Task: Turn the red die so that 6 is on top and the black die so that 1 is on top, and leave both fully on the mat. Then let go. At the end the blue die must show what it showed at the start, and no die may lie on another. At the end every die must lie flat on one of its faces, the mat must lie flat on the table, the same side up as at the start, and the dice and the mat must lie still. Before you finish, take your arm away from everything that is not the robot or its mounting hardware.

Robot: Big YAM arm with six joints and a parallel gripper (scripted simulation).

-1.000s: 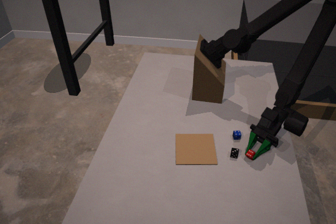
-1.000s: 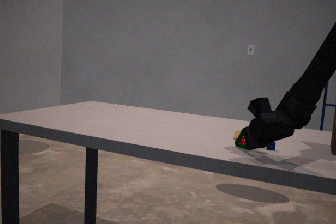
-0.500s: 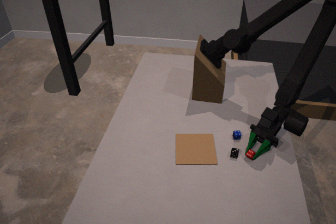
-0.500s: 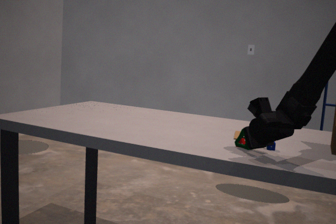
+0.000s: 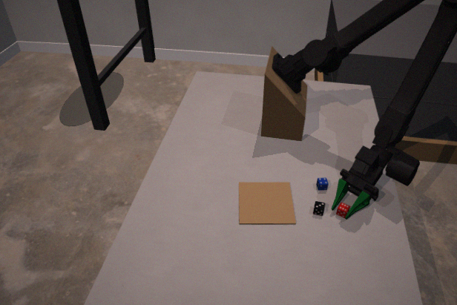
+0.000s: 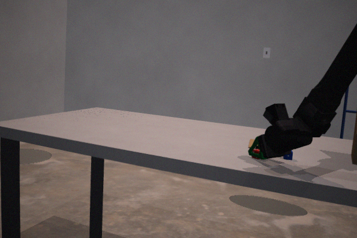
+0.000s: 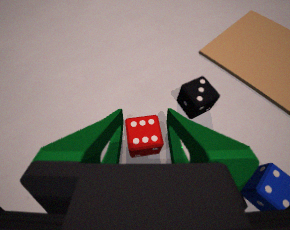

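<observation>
The red die [image 5: 343,210] [image 6: 256,151] [image 7: 144,131] lies flat on the table, right of the mat, with 6 on top. My gripper [image 5: 340,214] [image 7: 144,114] is open low around it, with a gap on both sides of the die in the wrist view. The black die [image 5: 319,208] [image 7: 198,97] lies on the table between the red die and the mat, with 3 on top. The blue die [image 5: 322,184] [image 6: 288,155] [image 7: 273,187] shows 4 on top, beside the gripper. The tan mat [image 5: 265,203] [image 7: 267,55] lies flat on the table.
A tall brown slanted block [image 5: 283,118] stands farther back on the table [image 5: 208,148], with a second dark arm-like part [image 5: 291,73] against its sloping face. The table's right edge runs close beside my gripper.
</observation>
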